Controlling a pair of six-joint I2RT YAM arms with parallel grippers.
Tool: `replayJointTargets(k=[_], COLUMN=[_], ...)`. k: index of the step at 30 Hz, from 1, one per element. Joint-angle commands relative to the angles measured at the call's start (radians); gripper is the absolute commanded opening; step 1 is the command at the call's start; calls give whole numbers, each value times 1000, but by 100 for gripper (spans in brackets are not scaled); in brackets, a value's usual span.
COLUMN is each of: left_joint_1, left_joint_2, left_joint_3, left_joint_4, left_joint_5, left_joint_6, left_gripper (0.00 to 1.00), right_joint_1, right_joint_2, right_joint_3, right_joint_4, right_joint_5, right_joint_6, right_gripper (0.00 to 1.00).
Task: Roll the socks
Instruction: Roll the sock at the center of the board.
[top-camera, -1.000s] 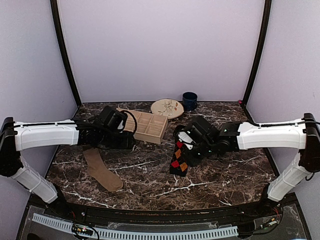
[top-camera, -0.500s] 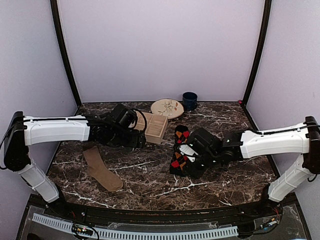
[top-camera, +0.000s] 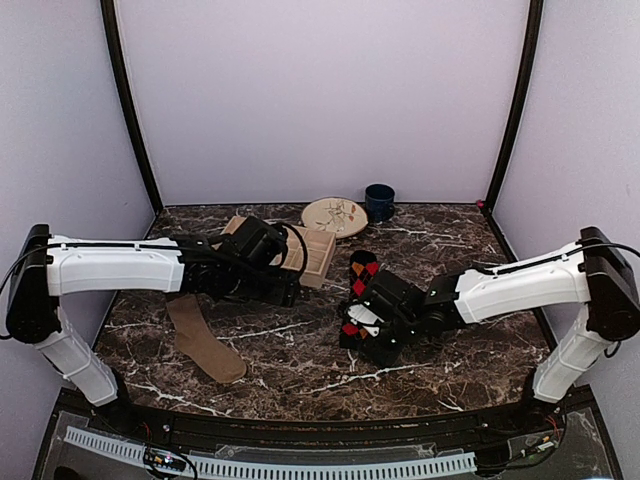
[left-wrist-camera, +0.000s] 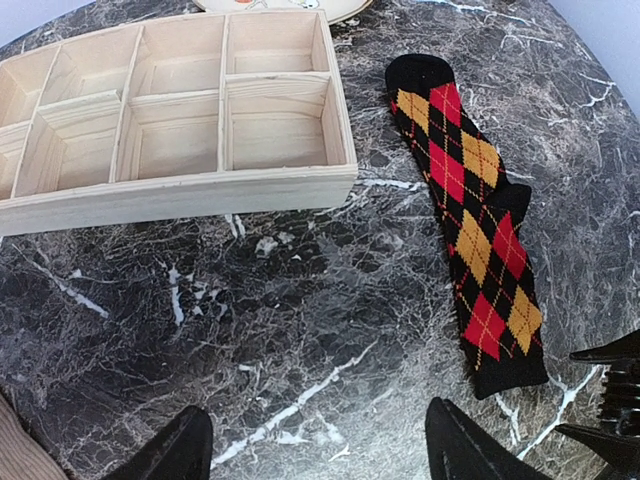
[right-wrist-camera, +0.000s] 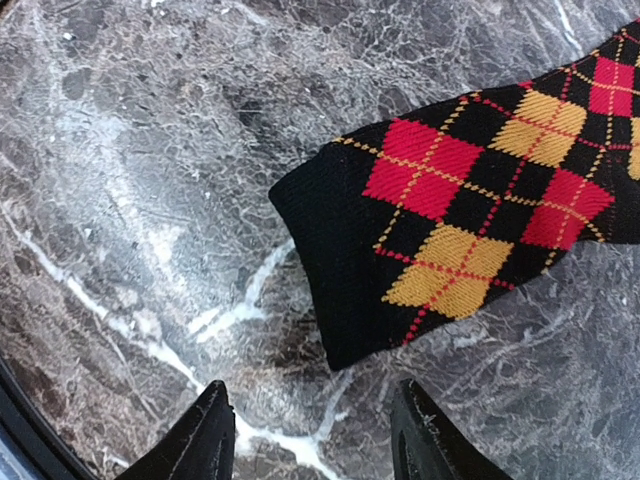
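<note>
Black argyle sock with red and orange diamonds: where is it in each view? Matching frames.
Top external: black argyle sock just right of centre, near end hidden.
Left wrist: right half, running top to bottom, whole length showing.
Right wrist: upper right, black cuff toward lower left.
Shared landmark: dark white-veined marble tabletop under it.

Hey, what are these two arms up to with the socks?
They're supposed to roll them, and nothing is rolled yet. The right end effector hovers open at one end of the argyle sock, which lies flat. The left end effector is open over the bare marble table beside it. The tan sock lies untouched.
</note>
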Motion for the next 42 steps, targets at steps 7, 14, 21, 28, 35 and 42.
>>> replayJointTargets(k=[7, 14, 21, 28, 35, 42], left_joint_1=[-11, -11, -11, -11, -11, -11], left_joint_2=[-114, -143, -156, -162, -167, -167], left_joint_3=[-86, -120, -136, -140, -143, -154], left_joint_4=[38, 53, 66, 69, 72, 86], left_joint_5=[-51, -48, -50, -48, -47, -45], left_joint_6=[6, 6, 16, 19, 31, 38], left_gripper=[76, 76, 76, 75, 75, 75], right_joint_1=[9, 9, 8, 7, -20, -24], right_joint_2=[101, 135, 149, 188, 223, 213], right_joint_3=[16, 34, 47, 57, 52, 34], right_joint_4=[71, 73, 73, 78, 60, 48], right_joint_5=[30, 58, 62, 35, -35, -63], right_joint_6=[-37, -42, -45, -55, -36, -14], right_gripper=[46, 45, 45, 42, 23, 12])
